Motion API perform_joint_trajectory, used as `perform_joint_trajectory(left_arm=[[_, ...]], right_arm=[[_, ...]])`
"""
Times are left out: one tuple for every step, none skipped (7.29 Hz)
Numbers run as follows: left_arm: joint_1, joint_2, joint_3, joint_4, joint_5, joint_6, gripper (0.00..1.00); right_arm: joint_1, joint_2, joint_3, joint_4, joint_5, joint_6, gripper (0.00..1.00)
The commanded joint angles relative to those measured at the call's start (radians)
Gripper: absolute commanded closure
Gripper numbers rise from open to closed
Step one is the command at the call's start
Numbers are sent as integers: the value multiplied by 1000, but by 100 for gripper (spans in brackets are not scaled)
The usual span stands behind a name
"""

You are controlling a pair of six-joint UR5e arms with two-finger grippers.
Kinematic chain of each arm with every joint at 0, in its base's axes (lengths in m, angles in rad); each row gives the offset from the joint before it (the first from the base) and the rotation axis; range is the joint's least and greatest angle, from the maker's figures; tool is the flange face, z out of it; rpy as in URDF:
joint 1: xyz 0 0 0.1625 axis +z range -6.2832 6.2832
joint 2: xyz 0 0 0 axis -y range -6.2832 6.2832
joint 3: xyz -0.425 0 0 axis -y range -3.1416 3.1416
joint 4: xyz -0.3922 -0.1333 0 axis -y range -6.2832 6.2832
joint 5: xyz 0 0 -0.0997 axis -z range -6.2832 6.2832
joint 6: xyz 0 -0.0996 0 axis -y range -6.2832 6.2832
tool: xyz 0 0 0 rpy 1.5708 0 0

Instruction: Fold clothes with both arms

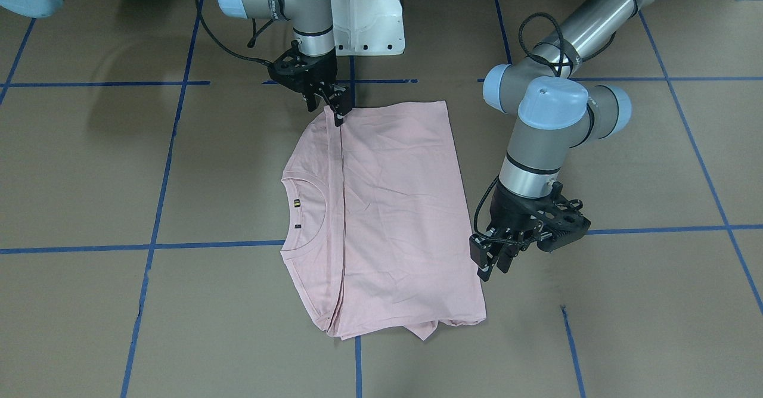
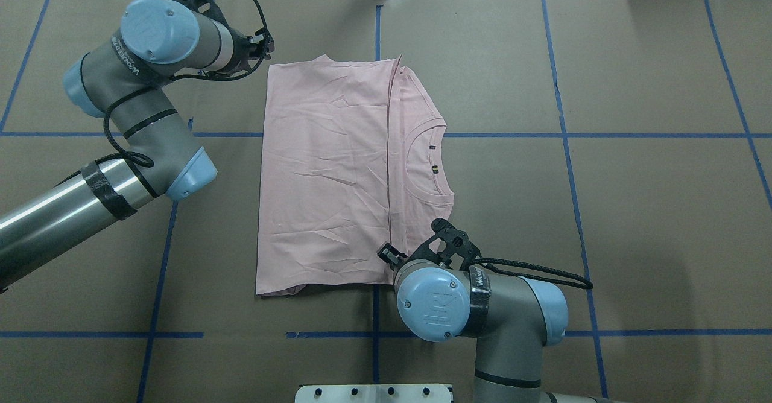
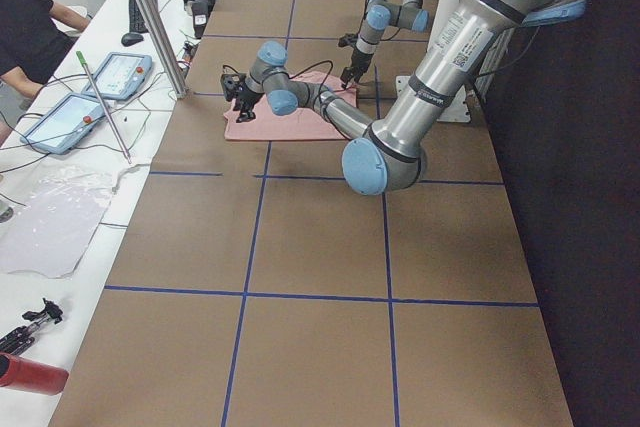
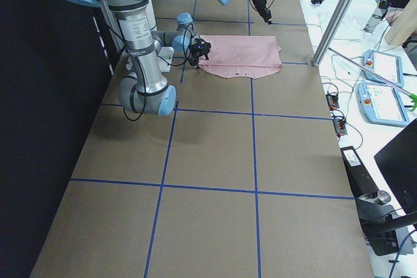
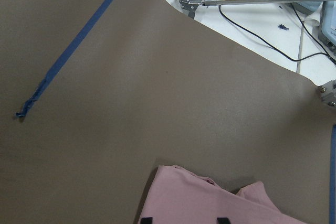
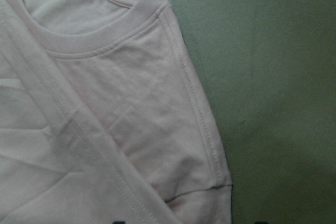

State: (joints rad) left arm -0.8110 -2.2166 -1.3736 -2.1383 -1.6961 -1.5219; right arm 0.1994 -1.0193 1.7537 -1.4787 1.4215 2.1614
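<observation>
Folding looks nearly done: the pink T-shirt (image 1: 393, 207) lies flat at the centre of the overhead view, sleeves turned in and its hem half laid up beside the collar (image 1: 310, 231), so at most one fold seems left. Both pincers gape empty, the right gripper (image 1: 328, 109) at the shirt's upper left corner in the front-facing view, the left gripper (image 1: 492, 266) just off its lower right edge. No print shows, and the neck tag (image 1: 296, 203) is too small to read.

Robotics lab: two arms (image 2: 151, 131) at a brown worktop (image 3: 300, 247) gridded with blue tape (image 2: 567, 134); teach pendants (image 3: 120, 74) on adjoining white table (image 4: 384, 161); aluminium post (image 3: 150, 17); person (image 3: 30, 17) alongside.
</observation>
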Motion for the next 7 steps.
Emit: perform_joint_trajectory(left_arm=[[1,0,1,0,-1,-18,49],[1,0,1,0,-1,-18,49],[3,0,-1,0,-1,-18,49],[1,0,-5,0,-1,-20,49],[1,0,-10,0,-1,-20,49],[1,0,-12,0,-1,-20,49],[1,0,-19,1,-1,-20,49]], right_arm=[[0,1,-3,0,1,0,20],[0,2,-5,0,1,2,35],[0,2,-9,0,1,3,61],[0,1,-11,0,1,3,82],[0,1,-11,0,1,5,100],[0,2,-11,-9,1,3,100],[0,2,-10,-12,1,3,100]])
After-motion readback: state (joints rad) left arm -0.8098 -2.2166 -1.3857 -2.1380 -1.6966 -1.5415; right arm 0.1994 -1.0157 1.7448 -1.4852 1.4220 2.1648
